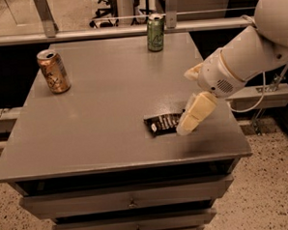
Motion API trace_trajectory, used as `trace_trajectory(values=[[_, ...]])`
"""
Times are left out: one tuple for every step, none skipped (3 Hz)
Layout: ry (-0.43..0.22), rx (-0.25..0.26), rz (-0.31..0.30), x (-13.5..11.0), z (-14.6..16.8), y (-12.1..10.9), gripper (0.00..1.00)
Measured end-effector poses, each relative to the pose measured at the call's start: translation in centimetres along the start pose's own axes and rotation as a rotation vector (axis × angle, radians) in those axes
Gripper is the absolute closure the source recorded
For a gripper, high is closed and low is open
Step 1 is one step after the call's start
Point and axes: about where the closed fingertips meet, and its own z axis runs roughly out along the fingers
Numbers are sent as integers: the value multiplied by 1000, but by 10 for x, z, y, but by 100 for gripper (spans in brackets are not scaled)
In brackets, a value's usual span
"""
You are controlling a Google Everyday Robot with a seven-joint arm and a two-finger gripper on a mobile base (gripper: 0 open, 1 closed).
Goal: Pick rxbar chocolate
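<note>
Jaws are open as the gripper (189, 120) hangs at the right end of the rxbar chocolate (162, 124), lying flat near the table's (100, 119) front right edge; grasp and lift apparently remain.

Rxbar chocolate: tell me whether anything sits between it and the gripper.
Nothing visible does. The gripper sits at one end of the rxbar chocolate, overlapping it in view. The orange can stands at the left edge of the table and the green can far back.
</note>
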Motion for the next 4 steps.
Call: trace_trajectory(values=[[12,-24,23,12,18,6,0],[29,-38,37,23,35,14,3],[39,-42,37,28,43,19,26],[46,-42,54,33,47,22,49]])
